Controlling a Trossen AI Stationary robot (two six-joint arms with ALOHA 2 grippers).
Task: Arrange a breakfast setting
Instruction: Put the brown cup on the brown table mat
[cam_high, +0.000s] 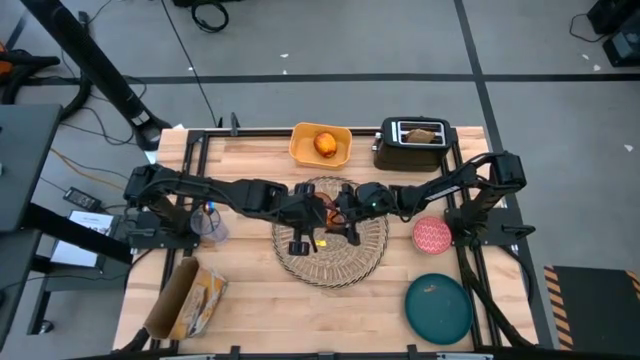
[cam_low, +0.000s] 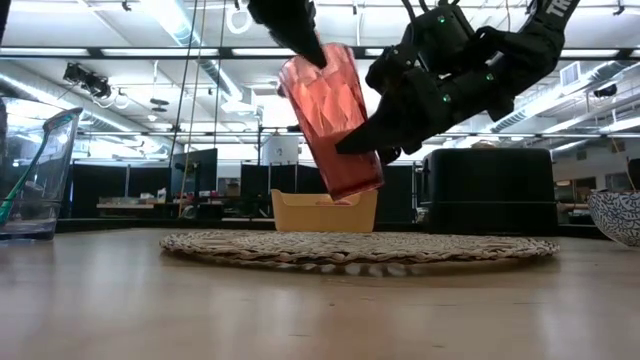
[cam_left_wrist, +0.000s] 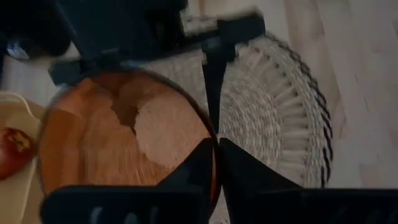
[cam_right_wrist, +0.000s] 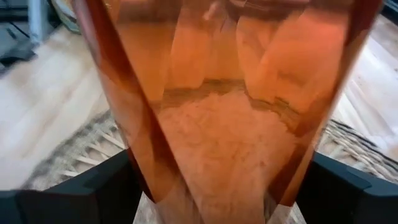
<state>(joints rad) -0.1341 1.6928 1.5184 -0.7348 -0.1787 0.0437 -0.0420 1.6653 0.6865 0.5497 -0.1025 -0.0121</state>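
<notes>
Both arms are reaching in over the woven placemat (cam_high: 330, 232) and meeting right above its middle. The right gripper (cam_low: 385, 120) comes in from the toaster side with its fingers (cam_right_wrist: 93, 186) clamped on the sides of the orange cup (cam_low: 332, 118), low on the body. The left gripper (cam_left_wrist: 214, 149) has its fingers pinched on the cup's rim, one inside and one outside.

From table height the cup hangs tilted, clear of the placemat, rim up. You can't get that from overhead, where the arms mostly hide it. It's see-through, faceted, reddish orange.

Beyond the placemat sits the yellow tray (cam_high: 320, 145) with the orange fruit (cam_high: 326, 144) in it, and the black toaster (cam_high: 413, 143) with toast (cam_high: 424, 134) sticking out. The pink bowl (cam_high: 432, 235) sits just beside the placemat, with the teal plate (cam_high: 438, 308) nearer the front edge.
</notes>
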